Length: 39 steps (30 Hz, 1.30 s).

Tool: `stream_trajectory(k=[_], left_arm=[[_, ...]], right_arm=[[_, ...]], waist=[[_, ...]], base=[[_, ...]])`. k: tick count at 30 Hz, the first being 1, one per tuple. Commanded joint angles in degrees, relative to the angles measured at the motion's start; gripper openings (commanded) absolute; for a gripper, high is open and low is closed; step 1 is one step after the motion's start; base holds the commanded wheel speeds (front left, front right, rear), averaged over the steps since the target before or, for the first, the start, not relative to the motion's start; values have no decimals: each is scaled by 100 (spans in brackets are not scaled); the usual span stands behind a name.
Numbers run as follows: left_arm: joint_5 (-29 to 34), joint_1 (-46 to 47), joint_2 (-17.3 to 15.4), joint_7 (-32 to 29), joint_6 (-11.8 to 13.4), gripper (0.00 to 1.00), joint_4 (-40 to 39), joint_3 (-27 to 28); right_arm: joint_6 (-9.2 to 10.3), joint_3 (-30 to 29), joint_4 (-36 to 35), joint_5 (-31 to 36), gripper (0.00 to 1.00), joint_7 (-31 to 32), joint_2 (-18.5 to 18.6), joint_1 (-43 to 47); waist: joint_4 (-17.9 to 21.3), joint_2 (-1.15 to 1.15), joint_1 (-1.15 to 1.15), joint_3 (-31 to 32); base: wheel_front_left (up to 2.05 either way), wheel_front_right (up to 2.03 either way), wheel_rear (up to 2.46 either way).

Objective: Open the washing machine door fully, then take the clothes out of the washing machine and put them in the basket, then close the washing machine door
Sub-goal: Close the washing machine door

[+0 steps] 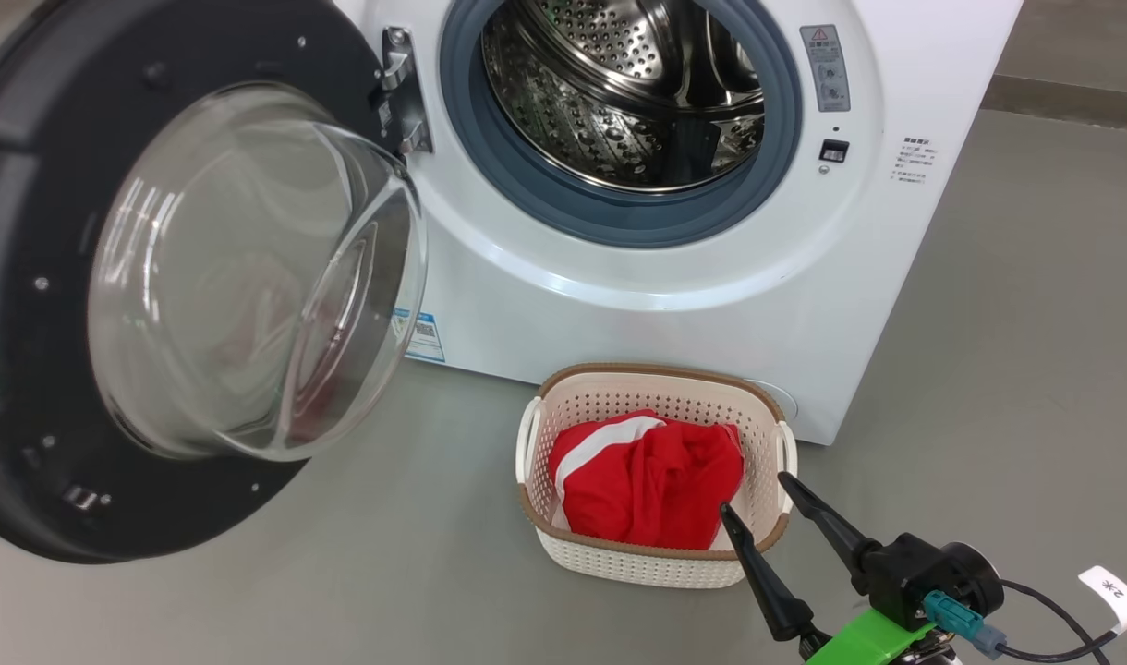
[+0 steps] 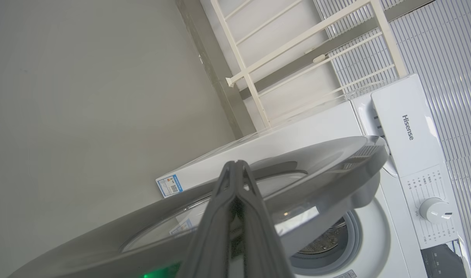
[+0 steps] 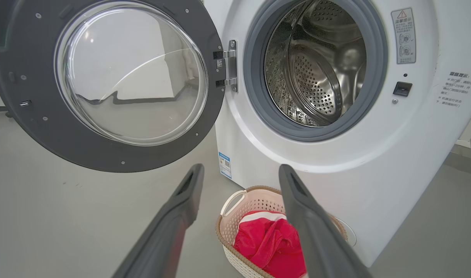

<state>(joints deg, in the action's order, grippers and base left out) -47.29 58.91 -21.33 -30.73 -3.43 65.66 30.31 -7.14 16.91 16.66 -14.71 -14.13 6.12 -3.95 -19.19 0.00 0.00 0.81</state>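
The washing machine point(image 1: 711, 296) point(image 3: 374, 173) point(image 2: 409, 127) stands with its steel drum point(image 1: 628, 92) point(image 3: 316, 69) bare inside. The washing machine door point(image 1: 28, 305) point(image 3: 31, 112) point(image 2: 328, 170) hangs swung open to the left. Red clothes point(image 1: 651, 485) point(image 3: 272, 245) with a white stripe lie in the cream basket point(image 1: 637, 563) point(image 3: 229, 231) on the floor before the machine. My right gripper point(image 1: 753, 489) point(image 3: 241, 172) is open, at the basket's near right corner, holding nothing. My left gripper point(image 2: 237, 164) is shut and empty, its tips close against the door's outer face.
Grey floor point(image 1: 388, 573) spreads around the basket and under the open door. A white rack point(image 2: 297, 50) stands against the wall behind the machine. A cable with a white tag point(image 1: 1113, 591) trails from my right wrist.
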Motion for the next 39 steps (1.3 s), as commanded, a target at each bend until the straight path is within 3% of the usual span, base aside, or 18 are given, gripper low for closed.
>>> stream_trajectory(k=[1, 18, 23, 32, 39], left_arm=[[-67, -105, 34, -160, -75, 0, -117, -5], [-746, -420, 450, -944, -228, 0, -662, 325], [-917, -617, 746, -1218, -206, 0, -955, 368], [-1144, -1186, 1333, -1566, 42, 0, -2118, 437], [-1479, -1598, 1714, -1864, 423, 0, -3035, 524]], right_arm=[[-35, 53, -107, -30, 100, -64, -19, -226], [-35, 29, 4, -78, 100, -84, -180, -207], [-35, 7, -25, -110, 100, -85, -217, -133], [-35, 36, -66, -107, 100, -86, -266, -32], [-35, 41, -73, -89, 100, -86, -281, -39]], waist=[[-32, 0, 0, -12], [-94, 0, 0, 108], [-95, 0, 0, 190], [-18, 0, 0, 267], [91, 0, 0, 264]], base=[[0, 0, 0], [0, 0, 0], [0, 0, 0], [0, 0, 0], [0, 0, 0]])
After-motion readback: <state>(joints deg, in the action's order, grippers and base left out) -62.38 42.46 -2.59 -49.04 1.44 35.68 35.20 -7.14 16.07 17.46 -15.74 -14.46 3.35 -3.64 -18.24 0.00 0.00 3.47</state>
